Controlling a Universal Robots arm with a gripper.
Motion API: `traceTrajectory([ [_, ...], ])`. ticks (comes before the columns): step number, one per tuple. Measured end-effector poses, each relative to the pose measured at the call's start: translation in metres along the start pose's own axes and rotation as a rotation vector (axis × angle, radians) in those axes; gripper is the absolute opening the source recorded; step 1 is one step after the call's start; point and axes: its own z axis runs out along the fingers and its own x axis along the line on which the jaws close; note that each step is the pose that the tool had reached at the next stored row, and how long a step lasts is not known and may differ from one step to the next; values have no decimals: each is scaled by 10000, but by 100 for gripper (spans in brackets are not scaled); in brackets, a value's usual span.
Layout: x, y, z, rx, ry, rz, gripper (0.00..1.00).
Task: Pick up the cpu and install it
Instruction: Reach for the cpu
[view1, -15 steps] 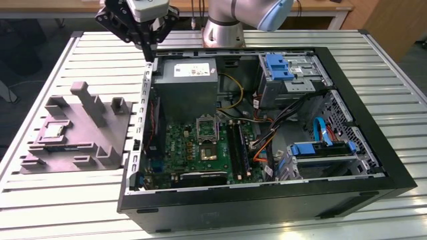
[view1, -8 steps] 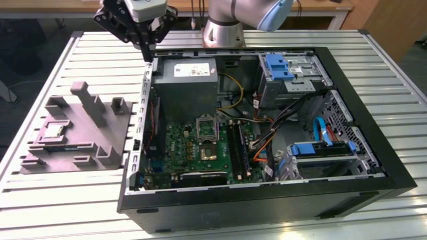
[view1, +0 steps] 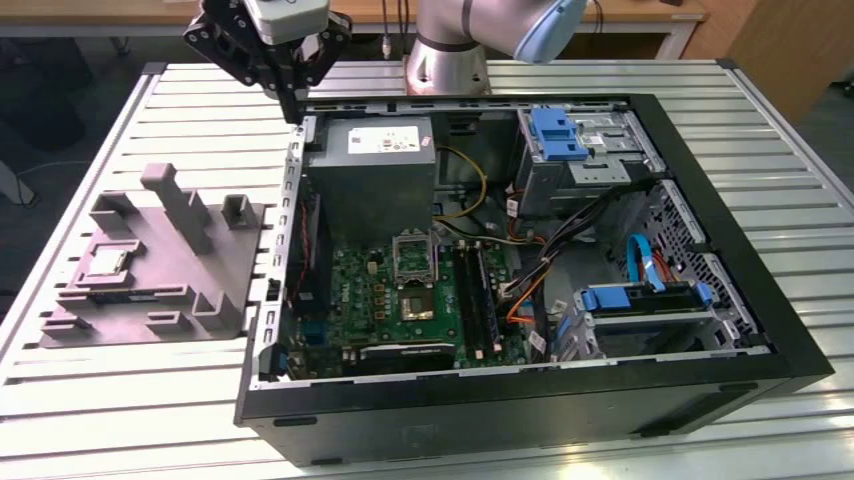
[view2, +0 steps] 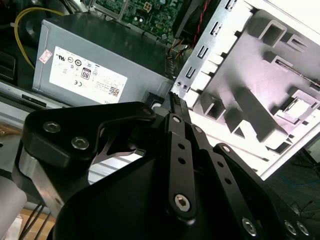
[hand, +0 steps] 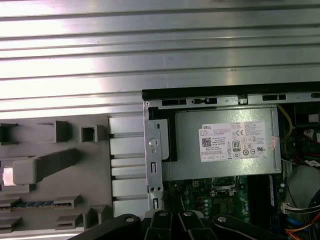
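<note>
The computer case (view1: 534, 405) lies on its side on the counter (view1: 134, 410) with the cover off, so the green motherboard (view1: 354, 290) and its socket (view1: 414, 252) face upward and can be reached from above. The cpu (view1: 104, 263) is not in the case. It lies flat in a recess of the grey tray (view1: 200, 305), which stands just beside the case on the exterior view's left. The recess probably keeps it at 1 fixed place for a grasp. The tool (view1: 291, 98) hangs above the case's corner next to the power supply (view1: 380, 175), high enough to clear the case wall. Its 2 fingers appear pressed together with nothing between them, so the picking is not yet done.
</note>
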Motion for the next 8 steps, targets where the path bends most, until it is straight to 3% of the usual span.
traceTrajectory([
  [8,28,-2,0,0,0,1,11],
])
